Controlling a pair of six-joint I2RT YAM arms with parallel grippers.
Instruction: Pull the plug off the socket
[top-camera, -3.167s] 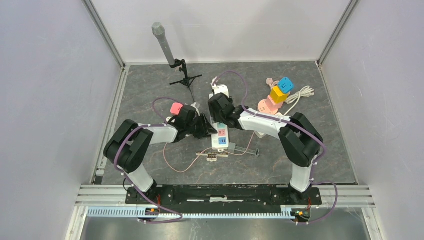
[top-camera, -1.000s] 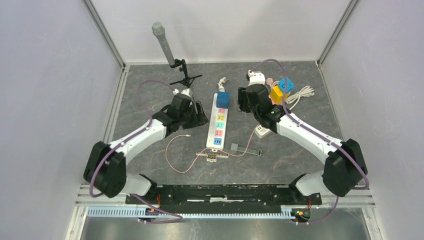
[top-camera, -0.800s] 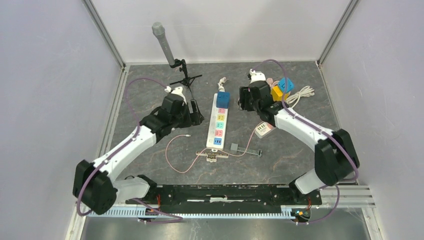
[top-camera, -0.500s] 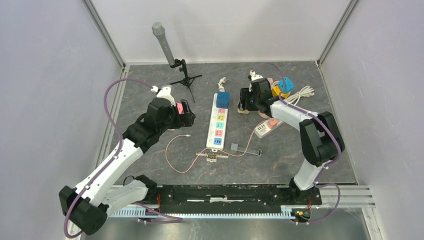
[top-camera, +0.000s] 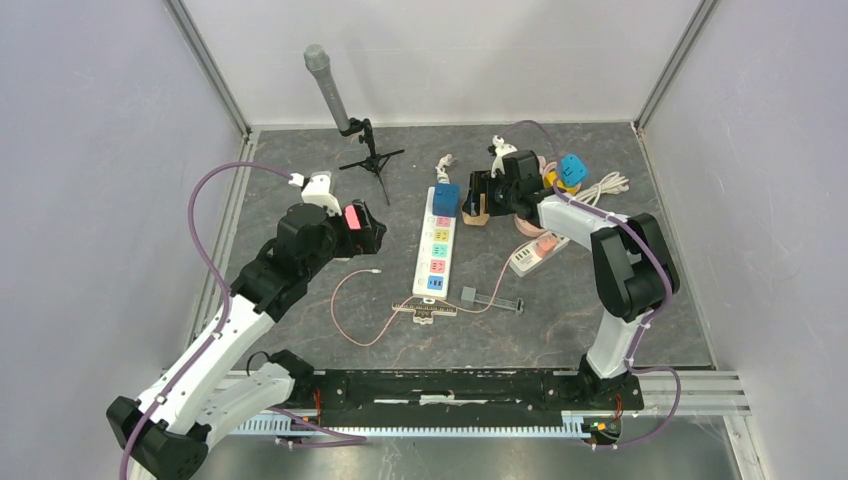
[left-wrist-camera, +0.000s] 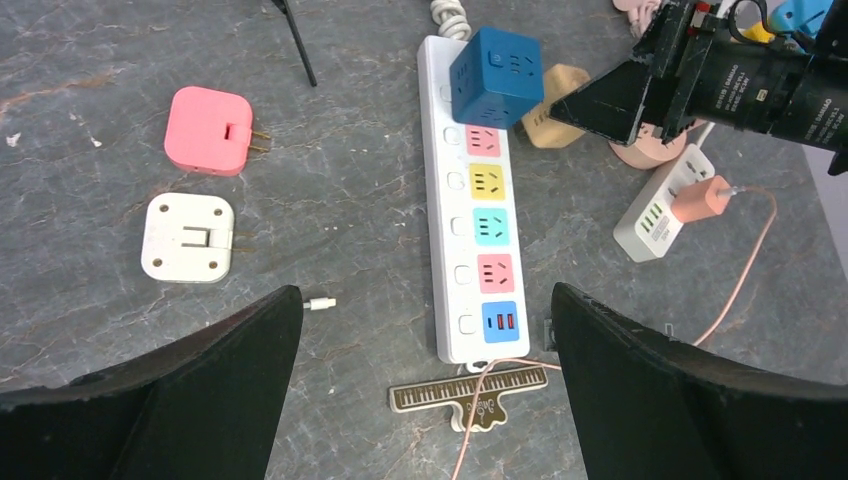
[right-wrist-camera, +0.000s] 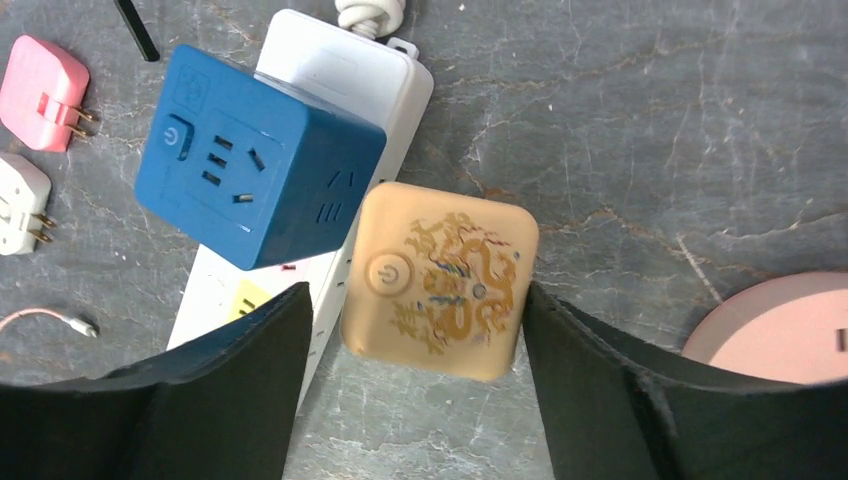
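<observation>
Over on the left, the left pincer (left-wrist-camera: 425, 400) hangs above the surface (left-wrist-camera: 340, 200) with its jaws spread wide and nothing in them. Under it lie a pink adapter (left-wrist-camera: 208, 130) with its prongs sticking out sideways and, just nearer, a white adapter (left-wrist-camera: 188, 237) with its prongs sticking out sideways too. From the top view the arm hides most of both.

In the middle the power strip (left-wrist-camera: 447, 240) runs near to far: white, with a row of coloured sockets in pink, yellow, teal and pink, then a blue USB block at the near end. A chunky blue cube plug (left-wrist-camera: 497, 77) sits on the far end. It covers that socket completely, so you can't see its prongs.

The tan plug (right-wrist-camera: 440, 280) is a rounded square with a power symbol and a gold dragon print on top. It is tilted, just right of the strip's far end, beside the blue cube, with whatever's underneath hidden.

The right pincer (right-wrist-camera: 415, 300) straddles it, jaws apart. There's a clear gap at the left finger. The right finger's edge overlaps the plug's edge, so I can't tell if it's touching.

Further right a pink round thing (right-wrist-camera: 770, 330) is cut off by the frame.
</observation>
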